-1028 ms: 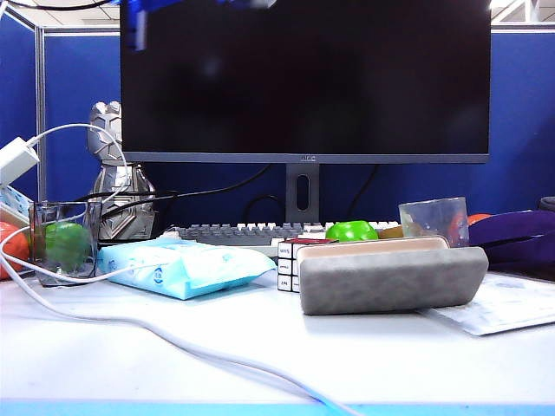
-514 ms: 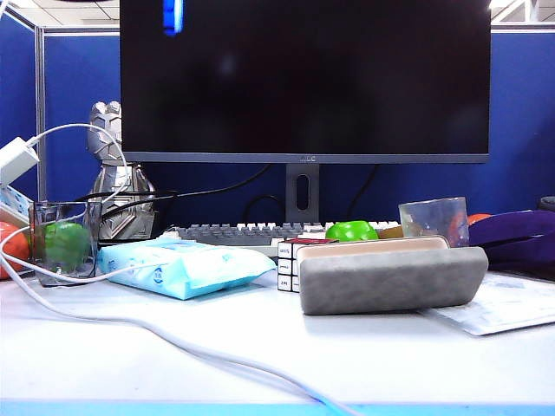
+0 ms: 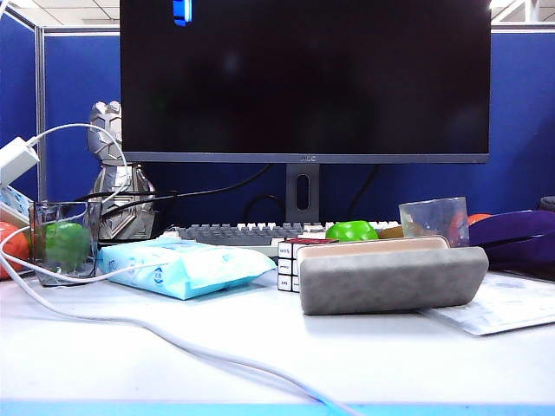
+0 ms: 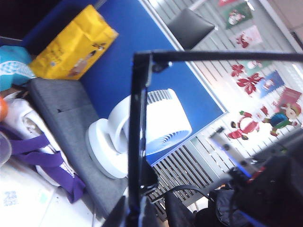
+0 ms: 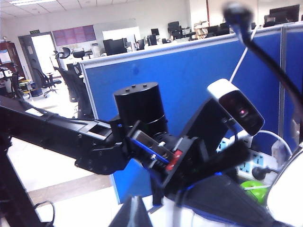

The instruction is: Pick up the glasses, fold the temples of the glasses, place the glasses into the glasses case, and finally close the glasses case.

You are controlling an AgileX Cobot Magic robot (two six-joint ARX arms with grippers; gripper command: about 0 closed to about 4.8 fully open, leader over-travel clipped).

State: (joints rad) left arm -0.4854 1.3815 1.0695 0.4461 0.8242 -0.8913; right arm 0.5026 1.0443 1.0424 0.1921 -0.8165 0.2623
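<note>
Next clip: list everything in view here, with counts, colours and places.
flat computer monitor: 1, black, back centre
robot-shaped metal figurine: 1, silver, back left
clear drinking glass: 1, something green inside, far left
soft tissue pack: 1, light blue, left of centre
keyboard: 1, grey, under monitor
round fruit: 1, green, behind case
felt oblong glasses case: 1, grey, right of centre
charger cable: 1, white, across desk front
fabric bag: 1, purple, far right
thin angled bar: 1, black, rising from left gripper
left gripper: 1, black, outside exterior view, shut
right gripper: 1, black, outside exterior view, shut
</note>
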